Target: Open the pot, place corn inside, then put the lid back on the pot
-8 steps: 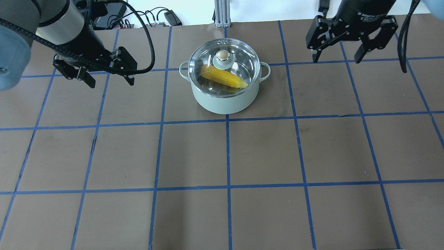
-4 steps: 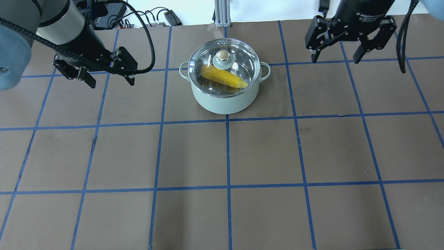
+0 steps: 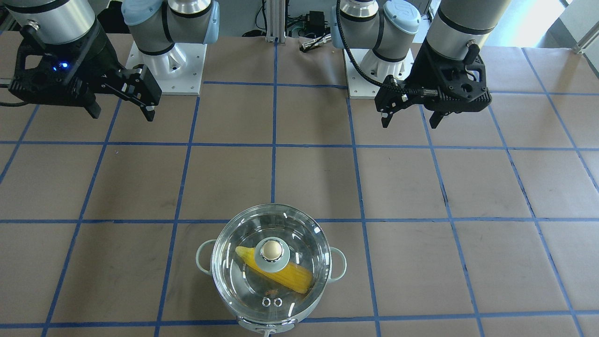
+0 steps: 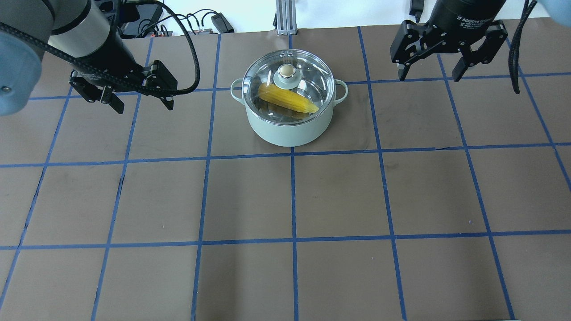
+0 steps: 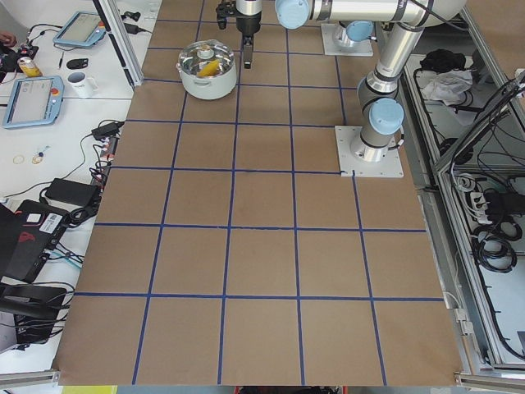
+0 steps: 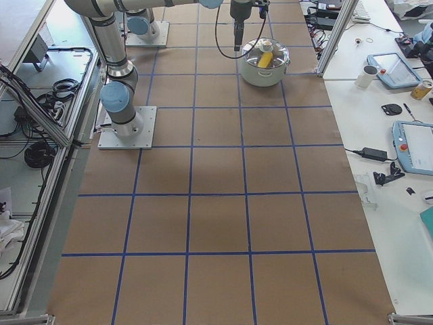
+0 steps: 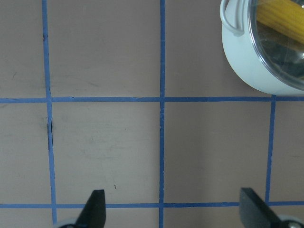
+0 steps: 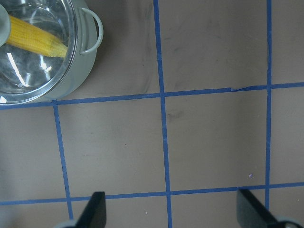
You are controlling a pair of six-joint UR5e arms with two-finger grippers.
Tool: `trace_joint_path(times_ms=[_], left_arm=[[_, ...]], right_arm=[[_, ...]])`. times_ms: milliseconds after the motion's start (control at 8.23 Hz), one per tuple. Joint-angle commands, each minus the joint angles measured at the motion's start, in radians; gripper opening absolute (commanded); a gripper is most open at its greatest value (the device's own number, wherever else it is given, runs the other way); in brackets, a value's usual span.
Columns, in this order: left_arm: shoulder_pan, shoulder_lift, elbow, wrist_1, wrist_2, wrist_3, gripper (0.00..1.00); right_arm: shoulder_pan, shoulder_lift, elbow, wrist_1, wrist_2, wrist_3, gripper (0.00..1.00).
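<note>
The pale grey-green pot [image 4: 290,129] stands at the table's far centre, also in the front view [image 3: 206,262]. The glass lid [image 4: 308,84] with its cream knob [image 4: 287,70] sits on the pot. The yellow corn [image 4: 287,99] lies inside, seen through the glass, also in the front view [image 3: 285,276]. My left gripper [image 4: 139,100] is open and empty, held above the table well left of the pot. My right gripper [image 4: 429,73] is open and empty, held well right of the pot. The pot's edge shows in the left wrist view [image 7: 251,71] and the right wrist view [image 8: 83,66].
Brown table [image 4: 294,200] with a blue tape grid. A metal post [image 4: 283,18] and cables [image 4: 196,20] stand behind the pot at the far edge. Side benches with tablets [image 6: 413,145] and a mug [image 6: 369,76] lie beyond the table.
My right gripper has stayed still above the table. The left gripper, pot, lid and corn have not moved.
</note>
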Motion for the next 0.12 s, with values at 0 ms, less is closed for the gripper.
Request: trace_joint_path(times_ms=[0], left_arm=[[0.000,-0.004,0.000,0.000,0.000,-0.001,1.00]], right_arm=[[-0.001,0.002,0.001,0.007,0.002,0.008,1.00]])
